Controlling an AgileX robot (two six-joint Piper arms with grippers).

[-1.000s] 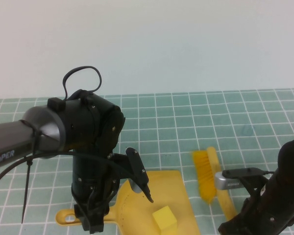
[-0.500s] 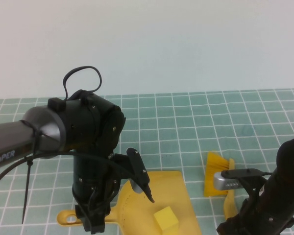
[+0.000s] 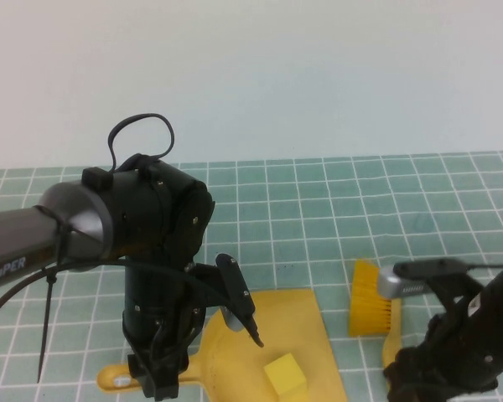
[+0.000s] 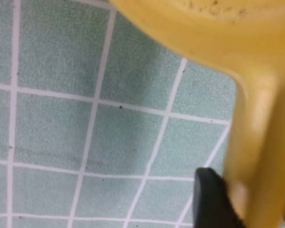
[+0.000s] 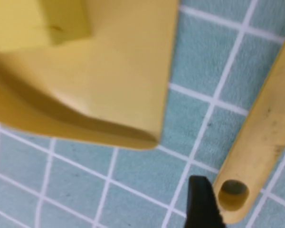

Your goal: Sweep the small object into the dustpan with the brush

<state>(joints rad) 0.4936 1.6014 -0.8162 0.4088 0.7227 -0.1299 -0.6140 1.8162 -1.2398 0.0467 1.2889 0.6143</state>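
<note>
The yellow dustpan [image 3: 298, 331] lies on the green grid mat, scoop toward the middle. The small yellow cube [image 3: 285, 374] sits inside it, and shows there in the right wrist view too [image 5: 42, 19]. My left gripper [image 3: 155, 381] hangs over the dustpan's handle [image 4: 259, 152], which runs right by it. The yellow brush [image 3: 370, 308] rests on the mat right of the dustpan, bristles away from me. My right gripper [image 3: 400, 373] stands open at the end of the brush handle [image 5: 256, 137]. One black finger [image 5: 203, 204] shows beside the handle's hole; the other is out of view.
The dustpan's flat front edge [image 5: 165, 85] lies close to the brush handle, with a strip of mat between them. A black bracket [image 3: 239, 306] on the left arm reaches over the scoop. A pale wall rises behind the mat [image 3: 335, 209].
The brush swung right and settled with its bristles further from the dustpan. My right arm has lifted while the brush stayed put. The dustpan's handle sits slightly lower.
</note>
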